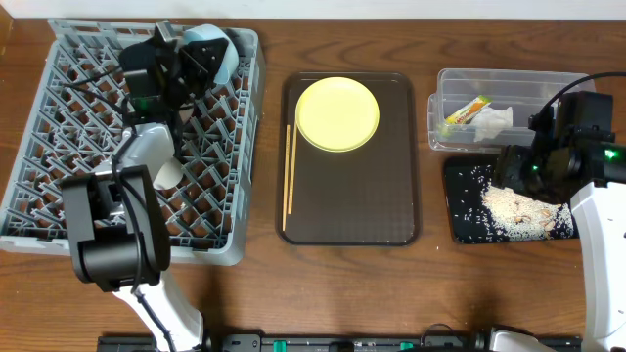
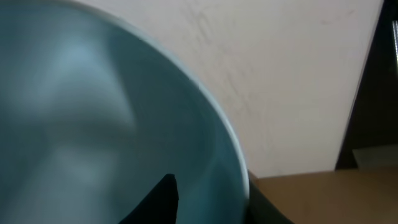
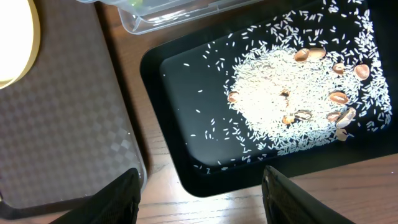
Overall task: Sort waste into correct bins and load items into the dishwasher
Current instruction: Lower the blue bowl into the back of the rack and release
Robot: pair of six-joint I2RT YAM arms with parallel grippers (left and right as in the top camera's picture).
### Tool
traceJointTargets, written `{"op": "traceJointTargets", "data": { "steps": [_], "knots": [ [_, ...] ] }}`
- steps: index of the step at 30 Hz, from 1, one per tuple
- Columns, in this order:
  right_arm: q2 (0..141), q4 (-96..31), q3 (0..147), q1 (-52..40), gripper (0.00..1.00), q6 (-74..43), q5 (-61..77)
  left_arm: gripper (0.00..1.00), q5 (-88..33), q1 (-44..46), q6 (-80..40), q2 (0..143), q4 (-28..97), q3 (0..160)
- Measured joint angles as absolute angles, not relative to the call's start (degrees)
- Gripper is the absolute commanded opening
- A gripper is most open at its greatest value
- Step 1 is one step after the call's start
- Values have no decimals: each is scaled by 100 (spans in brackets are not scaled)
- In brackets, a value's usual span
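My left gripper (image 1: 196, 61) is part open around the rim of the light blue bowl (image 1: 215, 47), tilted over the far edge of the grey dish rack (image 1: 59, 147). The bowl fills the left wrist view (image 2: 93, 124), one finger inside it and one outside. The yellow plate (image 1: 336, 113) and chopsticks (image 1: 290, 176) lie on the brown tray. The clear container (image 1: 548, 88) holds the orange-yellow wrapper (image 1: 468, 110) and white napkin (image 1: 494, 121). Rice scraps (image 3: 280, 106) lie in the black tray (image 3: 186, 112). My right gripper (image 3: 202, 199) is open and empty over that tray's near-left corner.
The brown serving tray (image 1: 352, 205) sits mid-table between the rack and the bins; its edge shows in the right wrist view (image 3: 62, 124). A whitish dish (image 1: 168, 174) stands in the rack, partly hidden by my left arm. The pink bowl is not visible.
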State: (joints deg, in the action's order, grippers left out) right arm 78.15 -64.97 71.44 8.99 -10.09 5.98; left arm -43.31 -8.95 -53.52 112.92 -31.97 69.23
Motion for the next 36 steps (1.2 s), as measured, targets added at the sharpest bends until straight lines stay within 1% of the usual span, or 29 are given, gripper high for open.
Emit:
{"op": "traceJointTargets", "data": {
  "steps": [2, 3, 18, 34, 36],
  "knots": [
    [7815, -6501, 7144, 899, 61, -1007, 598, 7, -4471, -945, -5271, 11292, -3225, 6925],
    [7815, -6504, 7144, 899, 61, -1007, 598, 6, -4545, -965, -5229, 11292, -3269, 6928],
    [7815, -6532, 7144, 899, 61, -1007, 598, 6, -5116, -1050, -5157, 11321, -4147, 6947],
    [7815, -6547, 7144, 899, 61, -1009, 598, 6, -5221, -1131, -4792, 11507, -3920, 6947],
    [7815, -6547, 7144, 899, 60, -1009, 598, 10, -5225, -1223, -4729, 11507, -3739, 6954]
  ]
}}
